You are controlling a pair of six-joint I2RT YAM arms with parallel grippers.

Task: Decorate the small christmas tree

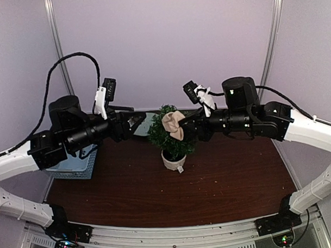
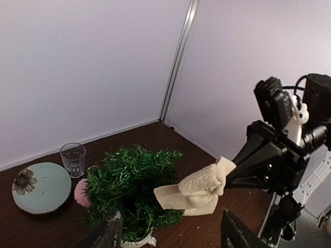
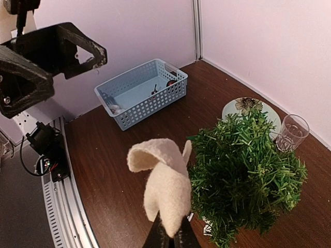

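The small christmas tree (image 1: pixel 167 136) stands mid-table in its off-white pot (image 1: pixel 173 161); it also shows in both wrist views (image 2: pixel 129 183) (image 3: pixel 245 173). My right gripper (image 3: pixel 173 242) is shut on the lower end of a cream felt ornament (image 3: pixel 166 181), which it holds up in front of the tree. From the left wrist view the ornament (image 2: pixel 196 192) hangs from the right gripper (image 2: pixel 231 175) just right of the tree. My left gripper (image 2: pixel 173 235) is open with nothing in it, a little left of the tree (image 1: pixel 136 123).
A light blue basket (image 3: pixel 140 93) with small items sits at the table's left (image 1: pixel 74 166). Behind the tree are a clear glass cup (image 2: pixel 73 159), a pale plate with a flower print (image 2: pixel 41 188) and a pink object (image 2: pixel 80 192) by the branches.
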